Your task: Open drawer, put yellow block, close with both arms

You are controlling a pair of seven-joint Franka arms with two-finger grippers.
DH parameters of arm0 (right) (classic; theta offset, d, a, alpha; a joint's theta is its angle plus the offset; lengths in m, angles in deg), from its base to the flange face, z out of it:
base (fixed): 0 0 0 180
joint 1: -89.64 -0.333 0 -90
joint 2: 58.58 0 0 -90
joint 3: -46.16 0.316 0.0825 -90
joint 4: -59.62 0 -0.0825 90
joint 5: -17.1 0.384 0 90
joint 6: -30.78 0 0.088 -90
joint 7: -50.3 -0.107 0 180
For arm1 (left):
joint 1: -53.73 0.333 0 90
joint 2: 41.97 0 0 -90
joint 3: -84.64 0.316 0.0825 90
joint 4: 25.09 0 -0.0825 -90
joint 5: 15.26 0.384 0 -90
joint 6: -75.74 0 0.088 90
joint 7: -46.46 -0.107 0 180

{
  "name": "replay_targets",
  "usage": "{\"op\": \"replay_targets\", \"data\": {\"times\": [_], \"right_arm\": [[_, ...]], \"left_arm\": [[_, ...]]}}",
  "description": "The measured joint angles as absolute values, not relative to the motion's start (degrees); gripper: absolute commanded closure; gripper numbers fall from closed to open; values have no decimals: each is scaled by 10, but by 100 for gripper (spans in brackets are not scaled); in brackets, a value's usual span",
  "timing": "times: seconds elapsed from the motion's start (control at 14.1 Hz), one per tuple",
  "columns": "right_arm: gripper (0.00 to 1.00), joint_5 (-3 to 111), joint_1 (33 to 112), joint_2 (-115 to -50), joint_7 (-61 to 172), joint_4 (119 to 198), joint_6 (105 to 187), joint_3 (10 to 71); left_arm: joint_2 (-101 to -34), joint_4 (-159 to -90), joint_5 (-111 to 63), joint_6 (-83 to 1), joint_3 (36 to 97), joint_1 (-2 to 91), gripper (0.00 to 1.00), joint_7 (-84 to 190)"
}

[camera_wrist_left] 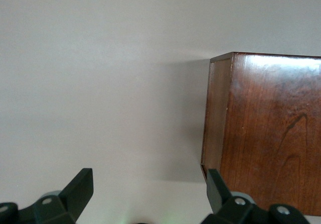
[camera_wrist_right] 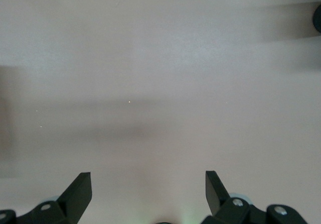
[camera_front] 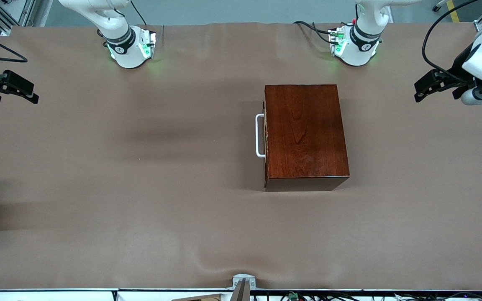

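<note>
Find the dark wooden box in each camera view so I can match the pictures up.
Front view: the box sits on the table, toward the left arm's end, white handle facing the right arm's end.
Left wrist view: a corner of it shows past the left gripper, whose fingers are open.
Right wrist view: not in it.
Shared landmark: the brown table cover.

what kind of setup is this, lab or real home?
Most likely a robotics lab bench. Two arms are bolted to a table under plain brown cloth, cables trail by their bases, and a wooden box and a round black object stand there. Left tool and right tool wait open at either end.
</note>
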State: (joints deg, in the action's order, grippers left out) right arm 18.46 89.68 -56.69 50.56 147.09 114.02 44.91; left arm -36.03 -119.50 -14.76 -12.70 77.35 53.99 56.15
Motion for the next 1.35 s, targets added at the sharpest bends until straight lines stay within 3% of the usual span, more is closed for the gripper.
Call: {"op": "replay_targets", "data": {"times": [1.35], "right_arm": [[0,185,899,-567,505,1471,1140,444]], "left_arm": [[-352,-1188,-148,-125,771,534,0,555]]}}
